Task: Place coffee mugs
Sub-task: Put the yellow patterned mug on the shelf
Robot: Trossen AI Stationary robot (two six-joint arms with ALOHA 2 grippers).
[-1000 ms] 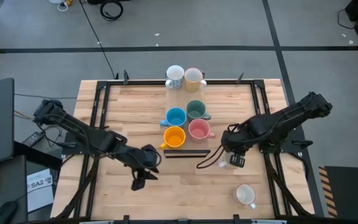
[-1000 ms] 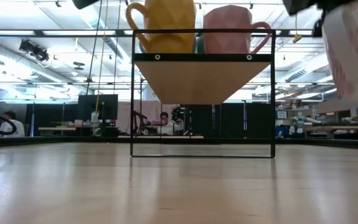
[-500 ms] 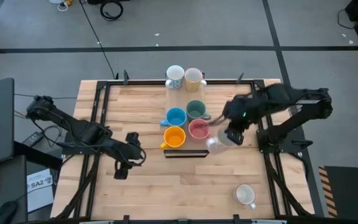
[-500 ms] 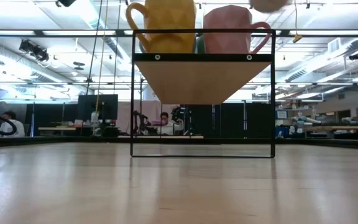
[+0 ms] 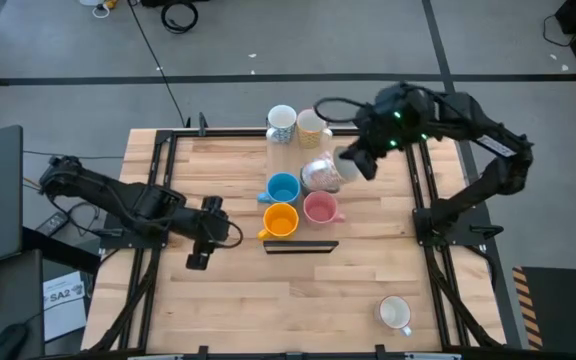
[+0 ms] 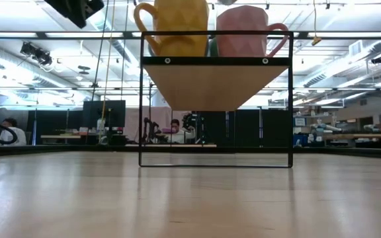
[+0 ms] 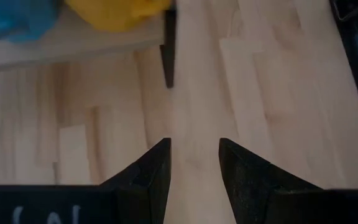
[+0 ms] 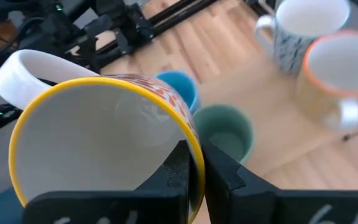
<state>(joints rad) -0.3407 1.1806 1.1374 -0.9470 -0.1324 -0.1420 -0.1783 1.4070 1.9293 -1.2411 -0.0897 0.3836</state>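
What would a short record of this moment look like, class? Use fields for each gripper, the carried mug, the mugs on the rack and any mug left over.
right gripper: shut on the rim of the yellow-rimmed mug, held above the rack
left gripper: open, holding nothing, over the table left of the rack
mugs on rack: blue mug, orange mug, pink mug, green mug, speckled mug, cream mug
left over: white mug near the table's front right

Bare table point(image 5: 298, 300) lies open at six o'clock; mugs crowd the rack point(image 5: 301, 246) at centre, toward twelve.
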